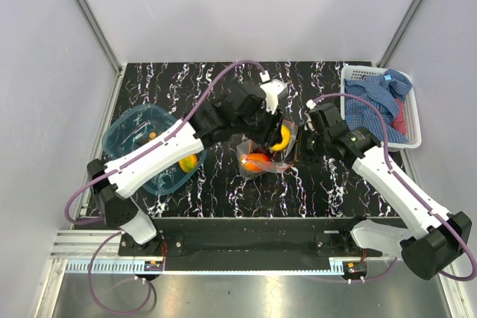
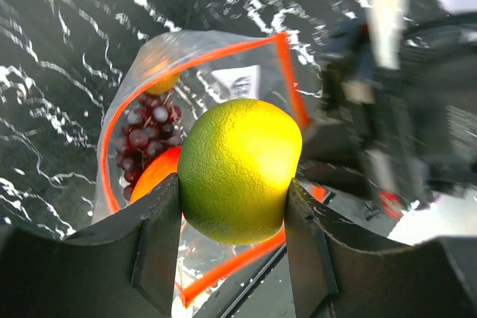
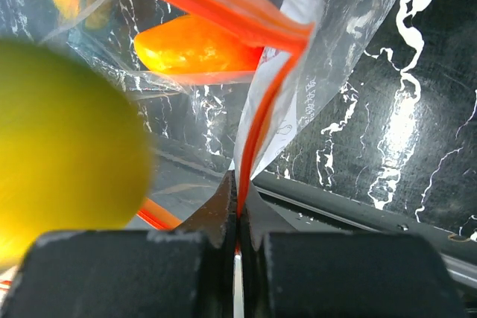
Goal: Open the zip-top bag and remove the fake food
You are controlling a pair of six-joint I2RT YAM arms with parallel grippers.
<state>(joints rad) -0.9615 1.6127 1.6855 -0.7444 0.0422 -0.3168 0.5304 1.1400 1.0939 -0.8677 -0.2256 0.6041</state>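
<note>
From above, the zip-top bag point(image 1: 262, 160) lies on the black marbled table point(image 1: 223, 80), between the two arms. The left gripper point(image 1: 278, 134) sits at the bag's far edge, clamped on a yellow-green fake fruit point(image 1: 284, 138). The right gripper point(image 1: 301, 153) is at the bag's right edge. An orange fruit point(image 1: 257, 160) shows through the plastic. Well to the left of the bag stands a blue translucent tub point(image 1: 123, 130) with a yellow fruit point(image 1: 188, 162) inside. Well to the right of the bag a white basket point(image 1: 414, 121) holds a blue checked cloth point(image 1: 378, 98).

In the left wrist view, the left gripper point(image 2: 231, 193) grips the yellow-green fake fruit point(image 2: 238, 150) between its two dark fingers point(image 2: 153, 221), just above the bag's mouth. The zip-top bag point(image 2: 130, 94) gapes open, its orange-red zip strip point(image 2: 223, 52) ringing the opening. Inside lie dark purple grapes point(image 2: 145, 139) and the orange fruit point(image 2: 155, 174).

In the right wrist view, the right gripper point(image 3: 238, 197) is pinched tight on the bag's orange-red zip strip point(image 3: 257, 128), fingers pressed together with the strip between them. The clear plastic of the zip-top bag point(image 3: 328, 65) rises from the pinch. The orange fruit point(image 3: 195, 46) lies inside the bag, and the yellow-green fake fruit point(image 3: 67, 139) is a blur left of the strip.
</note>
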